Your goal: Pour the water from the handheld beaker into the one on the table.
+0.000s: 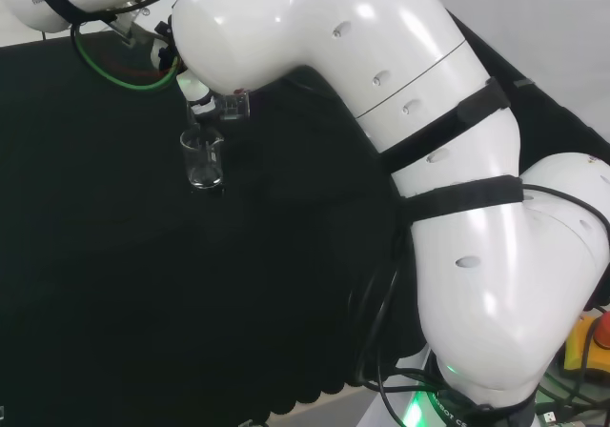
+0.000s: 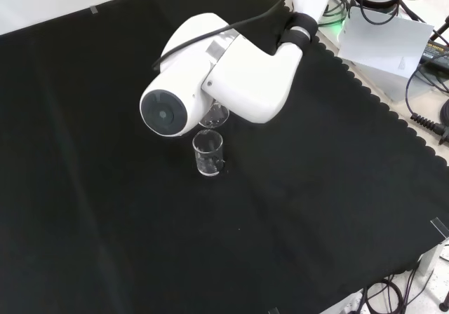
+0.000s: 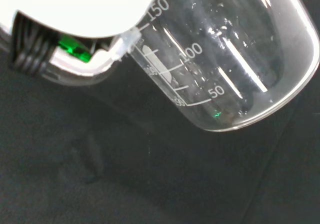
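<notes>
A clear glass beaker (image 2: pixel 208 153) stands upright on the black cloth of the tabletop (image 2: pixel 105 223), near its middle and well clear of every edge. In the front view, a second clear beaker (image 2: pixel 215 115) is raised just behind and above it, tilted, partly covered by the arm's white link (image 2: pixel 238 83). In the wrist view this handheld beaker (image 3: pixel 225 59) lies steeply tilted, with droplets on its inner wall. The robot hand (image 1: pixel 197 98) shows partly in the head view, just above the standing beaker (image 1: pixel 202 157); it is gripping the raised beaker.
</notes>
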You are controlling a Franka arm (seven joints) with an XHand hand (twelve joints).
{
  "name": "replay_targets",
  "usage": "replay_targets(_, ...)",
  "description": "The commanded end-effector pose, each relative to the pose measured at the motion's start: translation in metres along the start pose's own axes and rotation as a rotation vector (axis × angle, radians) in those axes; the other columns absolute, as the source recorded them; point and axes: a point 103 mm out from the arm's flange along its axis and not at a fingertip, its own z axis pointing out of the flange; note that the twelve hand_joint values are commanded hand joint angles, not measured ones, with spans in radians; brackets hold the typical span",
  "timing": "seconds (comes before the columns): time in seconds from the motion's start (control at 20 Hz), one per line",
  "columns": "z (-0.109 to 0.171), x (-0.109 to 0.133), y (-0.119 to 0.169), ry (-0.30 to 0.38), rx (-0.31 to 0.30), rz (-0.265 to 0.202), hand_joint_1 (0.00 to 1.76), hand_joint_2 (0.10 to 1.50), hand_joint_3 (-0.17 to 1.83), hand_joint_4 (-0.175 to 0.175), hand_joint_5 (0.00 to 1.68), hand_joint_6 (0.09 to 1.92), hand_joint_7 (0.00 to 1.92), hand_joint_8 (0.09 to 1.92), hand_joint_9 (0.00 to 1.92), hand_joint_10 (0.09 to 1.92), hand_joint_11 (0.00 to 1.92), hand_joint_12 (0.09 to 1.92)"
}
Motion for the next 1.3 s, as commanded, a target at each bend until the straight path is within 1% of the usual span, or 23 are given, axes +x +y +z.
replay_targets(0.05, 0.006, -0.012, -0.003, 0.048, -0.035, -0.001, 1.29, 0.52, 0.91, 0.025, 1.20, 0.91, 1.38, 0.64, 1.29, 0.51, 1.11, 0.88)
replay_targets(0.25, 0.016, -0.025, -0.005, 0.121, -0.092, -0.010, 1.29, 0.52, 0.91, 0.025, 1.19, 0.91, 1.38, 0.64, 1.29, 0.51, 1.11, 0.88)
replay_targets(0.55, 0.031, -0.044, -0.005, 0.252, -0.179, -0.050, 1.29, 0.52, 0.91, 0.024, 1.19, 0.91, 1.38, 0.64, 1.29, 0.51, 1.11, 0.88)
replay_targets(0.75, 0.037, -0.054, -0.009, 0.319, -0.241, -0.077, 1.29, 0.52, 0.91, 0.023, 1.19, 0.91, 1.38, 0.64, 1.29, 0.51, 1.11, 0.88)
replay_targets(1.0, 0.048, -0.064, -0.010, 0.388, -0.300, -0.092, 1.29, 0.52, 0.91, 0.022, 1.19, 0.91, 1.38, 0.64, 1.28, 0.52, 1.10, 0.88)
replay_targets(1.15, 0.056, -0.069, -0.009, 0.422, -0.320, -0.098, 1.29, 0.52, 0.91, 0.022, 1.19, 0.91, 1.38, 0.64, 1.28, 0.52, 1.10, 0.88)
replay_targets(1.3, 0.063, -0.073, -0.007, 0.446, -0.337, -0.095, 1.29, 0.52, 0.91, 0.022, 1.19, 0.91, 1.38, 0.64, 1.28, 0.52, 1.10, 0.88)
